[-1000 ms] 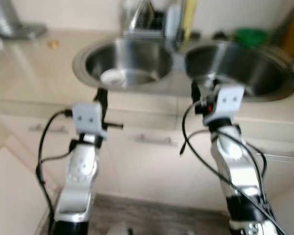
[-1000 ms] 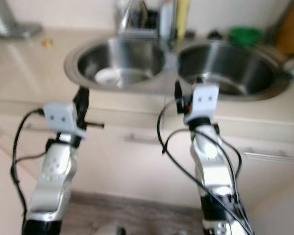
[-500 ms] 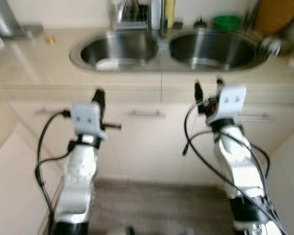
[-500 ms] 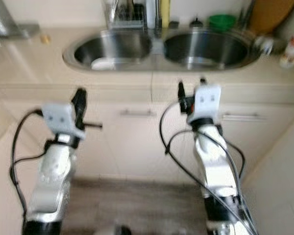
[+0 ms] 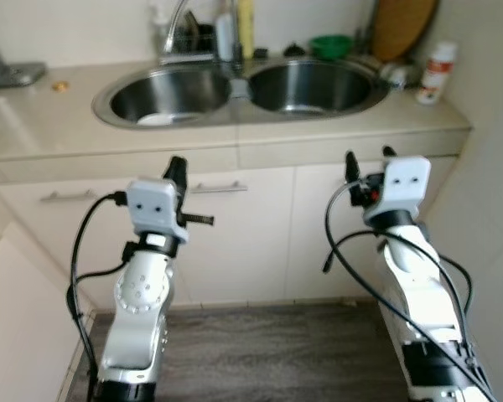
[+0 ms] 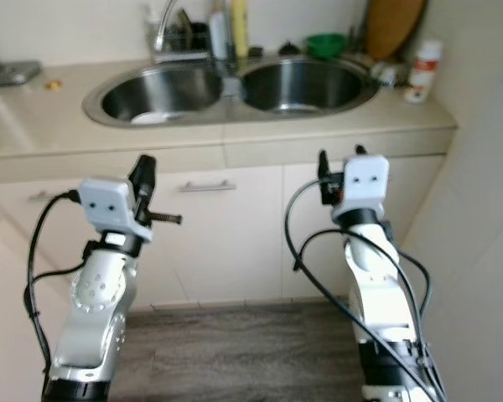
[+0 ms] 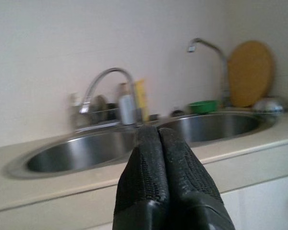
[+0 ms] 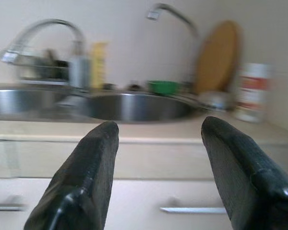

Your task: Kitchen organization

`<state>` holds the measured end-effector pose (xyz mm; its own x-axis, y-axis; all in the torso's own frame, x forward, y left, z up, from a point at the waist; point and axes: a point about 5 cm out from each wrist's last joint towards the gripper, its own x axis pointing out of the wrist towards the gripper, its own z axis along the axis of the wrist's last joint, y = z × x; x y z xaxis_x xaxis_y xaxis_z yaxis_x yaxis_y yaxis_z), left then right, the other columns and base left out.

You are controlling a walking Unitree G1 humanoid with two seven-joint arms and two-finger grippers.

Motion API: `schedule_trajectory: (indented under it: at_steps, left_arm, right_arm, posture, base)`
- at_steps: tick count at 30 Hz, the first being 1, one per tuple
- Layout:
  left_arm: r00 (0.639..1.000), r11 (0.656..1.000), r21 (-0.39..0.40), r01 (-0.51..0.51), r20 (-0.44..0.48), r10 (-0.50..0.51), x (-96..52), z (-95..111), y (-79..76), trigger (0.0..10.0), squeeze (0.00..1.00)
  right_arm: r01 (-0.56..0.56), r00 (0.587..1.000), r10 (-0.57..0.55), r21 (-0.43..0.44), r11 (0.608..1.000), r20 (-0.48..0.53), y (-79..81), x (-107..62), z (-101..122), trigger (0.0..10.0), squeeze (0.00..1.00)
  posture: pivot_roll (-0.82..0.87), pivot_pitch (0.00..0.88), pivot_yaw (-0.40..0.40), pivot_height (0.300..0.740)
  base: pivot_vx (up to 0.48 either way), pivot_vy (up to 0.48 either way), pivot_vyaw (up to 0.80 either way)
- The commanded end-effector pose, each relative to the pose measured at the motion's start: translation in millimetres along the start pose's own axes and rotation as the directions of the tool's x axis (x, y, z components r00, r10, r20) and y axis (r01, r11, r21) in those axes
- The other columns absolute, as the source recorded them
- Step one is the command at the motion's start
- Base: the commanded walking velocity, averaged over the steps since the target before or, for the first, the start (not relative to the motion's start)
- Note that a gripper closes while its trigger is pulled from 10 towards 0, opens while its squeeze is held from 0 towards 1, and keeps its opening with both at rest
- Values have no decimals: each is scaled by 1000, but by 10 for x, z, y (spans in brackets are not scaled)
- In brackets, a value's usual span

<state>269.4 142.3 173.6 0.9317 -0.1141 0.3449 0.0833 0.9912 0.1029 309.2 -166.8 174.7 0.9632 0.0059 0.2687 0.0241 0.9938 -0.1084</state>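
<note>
A steel double sink (image 5: 236,90) is set in a beige counter (image 5: 335,126) ahead of me. A white dish (image 5: 156,119) lies in its left basin. Both arms are raised in front of the cabinet doors, below the counter's edge. My left gripper (image 5: 178,166) is shut with nothing in it; its pressed fingers (image 7: 156,163) point at the sink. My right gripper (image 5: 367,156) is open and empty, and its fingers (image 8: 93,163) frame the right basin.
Behind the sink stand a faucet (image 5: 174,23), a yellow bottle (image 5: 246,17), a green bowl (image 5: 329,43) and a round wooden board (image 5: 402,25). A white bottle (image 5: 436,71) stands at the counter's right end. A wall (image 5: 496,184) closes the right side. Cabinet handles (image 5: 219,188) face me.
The whole view has shifted: the counter now looks farther off and its right end and the wall have come into sight. Both arms have moved too, at about the same height.
</note>
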Motion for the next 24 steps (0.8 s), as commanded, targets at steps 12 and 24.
schedule_trajectory:
  at_steps: [12, 24]
  left_arm:
    - [1000, 1000, 18, -5, -11, 5, 2, -13, 56, 10000, 0]
    - [1000, 1000, 30, -5, 4, 5, -8, -5, 51, 10000, 0]
  right_arm:
    - [-11, 1000, 11, -23, 1000, -3, 27, -7, -1, 10000, 0]
    - [37, 999, -35, -190, 981, 11, -79, -50, -6, 10000, 0]
  posture:
    - [8, 7, 23, 740]
    - [-2, 18, 22, 740]
  base:
    - [0, 480, -400]
    - [0, 200, -800]
